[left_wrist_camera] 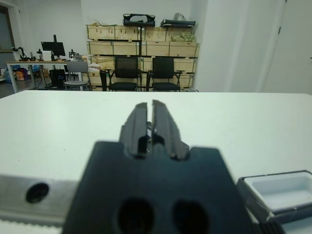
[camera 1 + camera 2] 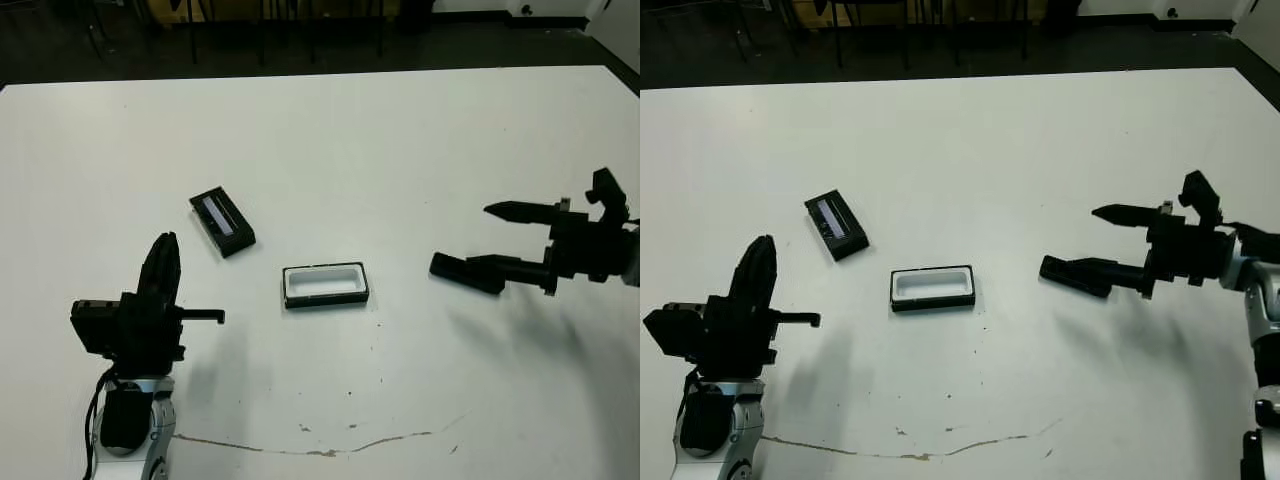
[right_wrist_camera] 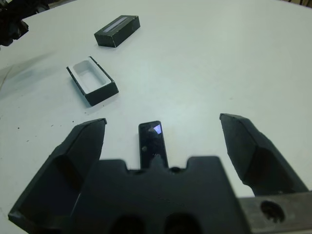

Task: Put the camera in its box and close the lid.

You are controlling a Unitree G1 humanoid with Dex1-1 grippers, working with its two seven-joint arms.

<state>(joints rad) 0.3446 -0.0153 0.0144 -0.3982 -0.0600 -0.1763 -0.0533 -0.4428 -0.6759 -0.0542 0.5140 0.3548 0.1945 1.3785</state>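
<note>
Right gripper [image 2: 480,240] is hovering over the right half of the white table [image 2: 420,130], fingers spread wide and pointing toward the table's middle, nothing between the pads; one finger is sitting higher and farther back, the other lower and nearer. In the right wrist view the same two fingers [image 3: 80,146] are standing well apart on either side of the camera [image 3: 152,144], a slim black bar lying flat on the table just ahead of the gripper's body, bluish-white glint at its far end. Not touching it. From the head views the camera is showing as a dark block just past the lower finger's tip. Left gripper [image 2: 165,245] is sitting over the near left part of the table, fingers pressed together and pointing away toward the far edge, holding nothing; the left wrist view is showing the two fingers [image 1: 139,124] with only a thin slit between them. The box [image 2: 325,285] is resting open near the table's centre, white lining up, black rim around it, nothing inside; it is lying between the two grippers and apart from both. The lid [image 2: 222,221] is lying flat farther back and to the robot's left of the box, grey stripe facing up, set at an angle, well clear of the box. A thin brownish crack line [image 2: 300,448] is running along the near table surface.
</note>
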